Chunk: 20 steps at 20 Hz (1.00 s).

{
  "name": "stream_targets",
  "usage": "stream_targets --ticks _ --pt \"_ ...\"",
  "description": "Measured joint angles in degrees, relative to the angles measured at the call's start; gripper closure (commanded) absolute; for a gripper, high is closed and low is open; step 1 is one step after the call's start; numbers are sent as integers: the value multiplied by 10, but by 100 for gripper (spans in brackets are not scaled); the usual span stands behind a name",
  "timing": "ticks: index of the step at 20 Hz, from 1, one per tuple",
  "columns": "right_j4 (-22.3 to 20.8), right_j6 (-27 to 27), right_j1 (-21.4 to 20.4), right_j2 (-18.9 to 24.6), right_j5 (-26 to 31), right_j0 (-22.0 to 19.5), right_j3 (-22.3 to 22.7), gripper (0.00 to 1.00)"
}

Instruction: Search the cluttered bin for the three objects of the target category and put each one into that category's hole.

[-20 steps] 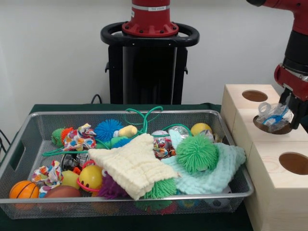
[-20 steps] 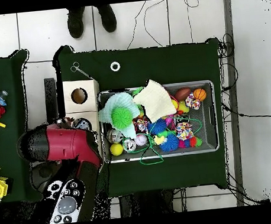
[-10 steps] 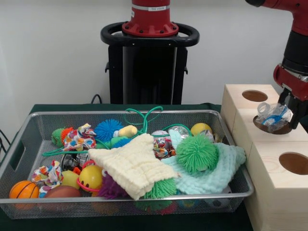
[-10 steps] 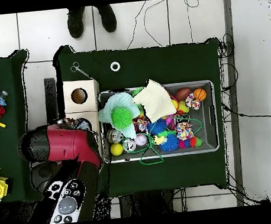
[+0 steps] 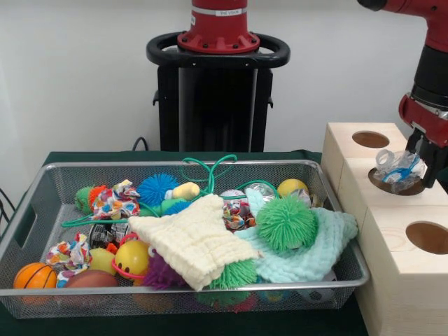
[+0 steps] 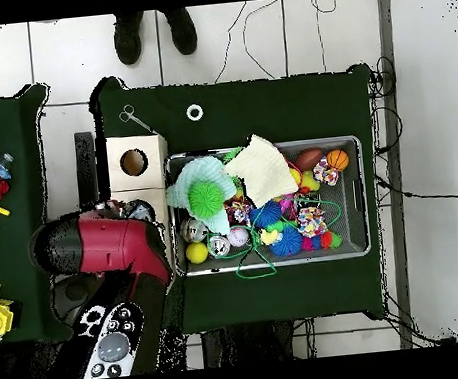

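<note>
The bin is a silvery wire mesh basket full of toys; it also shows in the overhead view. A cream cloth, a mint cloth and a green spiky ball lie on top. My gripper is at the right, open at a crumpled clear and blue plastic ball. The ball rests in the middle hole of the pale wooden boxes. In the overhead view my arm covers the gripper.
The boxes also have a far hole and a near hole. The bin also holds a blue spiky ball, an orange basketball, a yellow smiley ball and a green cord. A person's feet stand beyond the table.
The plastic ball has shifted very slightly up in the middle hole. Nothing else has moved.
</note>
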Motion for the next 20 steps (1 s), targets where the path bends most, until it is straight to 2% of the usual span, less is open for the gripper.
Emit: stream_targets --ticks 20 --pt "-1 0 -27 4 0 -1 4 0"
